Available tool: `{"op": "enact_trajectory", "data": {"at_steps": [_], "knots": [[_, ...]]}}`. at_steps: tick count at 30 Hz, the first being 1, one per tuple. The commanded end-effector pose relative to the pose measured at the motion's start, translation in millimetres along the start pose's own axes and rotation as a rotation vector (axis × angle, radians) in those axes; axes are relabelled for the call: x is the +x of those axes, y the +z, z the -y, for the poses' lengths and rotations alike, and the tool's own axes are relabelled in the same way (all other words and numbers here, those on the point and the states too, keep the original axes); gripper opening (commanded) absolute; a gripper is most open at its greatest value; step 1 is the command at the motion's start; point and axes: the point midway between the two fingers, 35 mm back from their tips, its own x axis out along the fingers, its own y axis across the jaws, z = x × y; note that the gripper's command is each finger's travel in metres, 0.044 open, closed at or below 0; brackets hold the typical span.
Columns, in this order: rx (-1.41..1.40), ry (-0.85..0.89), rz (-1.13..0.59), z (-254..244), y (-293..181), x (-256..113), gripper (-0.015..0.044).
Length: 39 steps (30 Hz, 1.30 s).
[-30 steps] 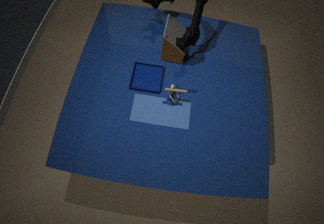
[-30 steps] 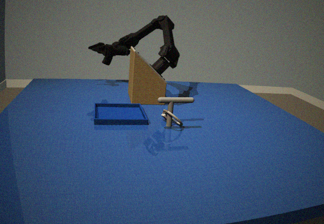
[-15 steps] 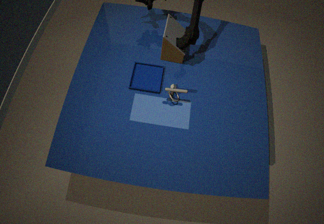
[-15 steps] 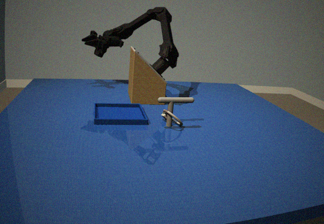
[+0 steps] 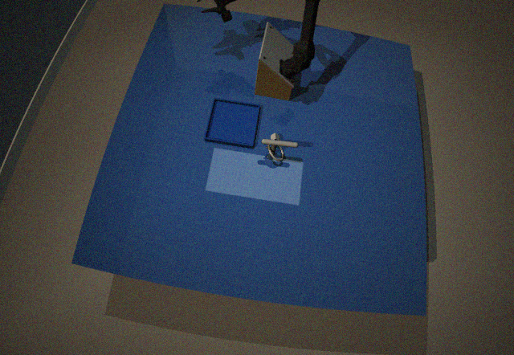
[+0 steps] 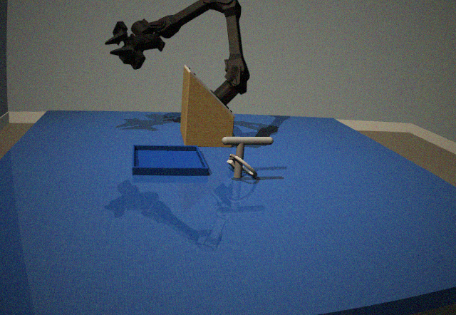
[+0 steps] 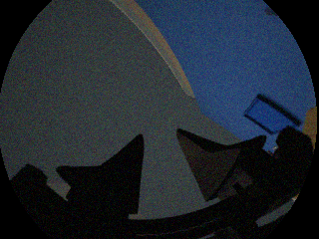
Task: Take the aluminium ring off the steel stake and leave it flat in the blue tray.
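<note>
The aluminium ring is around the stake's post, under the cross-bar. It is tilted, its right side low near the table and its left side raised. Its small pale tab is on the raised side. The blue tray is empty, left of the stake; it also shows in the wrist view at the right. My gripper is partly open and empty, high in the air, far behind and left of the ring.
A wedge-shaped block with wooden sides and a pale sloping top stands behind the tray and stake, with the arm's base at it. A light rectangular patch lies on the blue table top in front of the tray and stake.
</note>
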Motion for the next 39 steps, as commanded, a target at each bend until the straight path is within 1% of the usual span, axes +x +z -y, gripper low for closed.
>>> {"op": "enact_trajectory", "data": {"at_steps": [1, 11, 21, 30, 39], "knots": [[-0.141, -0.051, -0.007, 10, -29, 19, 0.0200], [-0.442, -0.161, -0.036, 46, -82, 58, 0.0200], [-0.755, -0.287, -0.117, 103, -138, 91, 0.0200], [-1.030, -0.393, -0.206, 163, -176, 108, 0.0200], [-1.286, -0.482, -0.322, 226, -206, 112, 0.0200]]}}
